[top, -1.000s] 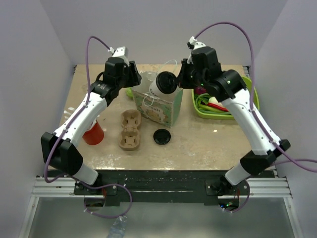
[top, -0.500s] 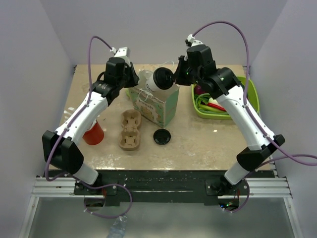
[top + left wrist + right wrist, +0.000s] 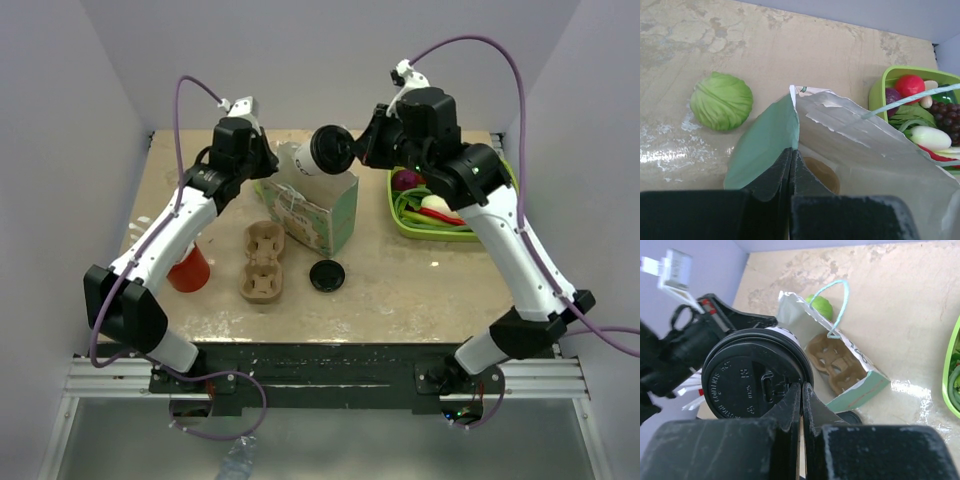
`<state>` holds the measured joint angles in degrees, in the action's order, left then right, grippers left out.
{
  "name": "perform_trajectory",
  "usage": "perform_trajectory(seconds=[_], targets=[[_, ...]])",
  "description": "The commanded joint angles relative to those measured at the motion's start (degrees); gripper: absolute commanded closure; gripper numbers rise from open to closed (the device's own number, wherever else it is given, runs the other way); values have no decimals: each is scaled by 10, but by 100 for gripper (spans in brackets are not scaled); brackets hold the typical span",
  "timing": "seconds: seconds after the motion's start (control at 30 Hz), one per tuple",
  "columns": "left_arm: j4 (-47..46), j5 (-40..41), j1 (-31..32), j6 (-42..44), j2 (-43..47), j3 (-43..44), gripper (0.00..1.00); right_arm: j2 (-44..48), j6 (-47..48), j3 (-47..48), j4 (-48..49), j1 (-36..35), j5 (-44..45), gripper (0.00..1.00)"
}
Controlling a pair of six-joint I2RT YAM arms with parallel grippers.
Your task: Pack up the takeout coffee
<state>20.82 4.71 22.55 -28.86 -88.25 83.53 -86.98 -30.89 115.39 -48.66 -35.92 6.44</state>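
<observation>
Over the past second, the takeout coffee (image 3: pixel 322 152) has been raised slightly above the mouth of the mint-green paper bag (image 3: pixel 330 215), and the left fingers (image 3: pixel 777 172) have been closed on the bag's left rim. That rim is now pinched flat between them, so the mouth is held open. The right fingers (image 3: pixel 789 407) are clenched on the edge of the cup's round black plastic lid. The white paper cup is tilted, in the air just over the bag's opening and not yet inside.

The task is judged partly done. A moulded brown cardboard cup carrier (image 3: pixel 835 362) is seen lying at the bottom of the bag, whose lining is crinkled and pale, with a thin teal cord handle. The coffee has yet to be lowered in and released. On the desk (image 3: pixel 400 280) in front of the bag, a second carrier (image 3: pixel 263 262) and a loose flat black lid (image 3: pixel 326 275) are left unused.
</observation>
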Motion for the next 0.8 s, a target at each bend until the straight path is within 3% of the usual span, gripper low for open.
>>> perform_trajectory(seconds=[0.0,0.23,0.53,0.77], targets=[[15,18,9,-69,37,-16,100,-50,5,25,-11,1,23,100],[33,25,16,-131,52,-21,100,-101,20,45,-18,-11,71,100],[34,46,15,-132,56,-21,100,-174,15,96,-27,-40,115,100],[1,38,14,-79,76,-6,57,-242,5,177,-47,-52,144,100]])
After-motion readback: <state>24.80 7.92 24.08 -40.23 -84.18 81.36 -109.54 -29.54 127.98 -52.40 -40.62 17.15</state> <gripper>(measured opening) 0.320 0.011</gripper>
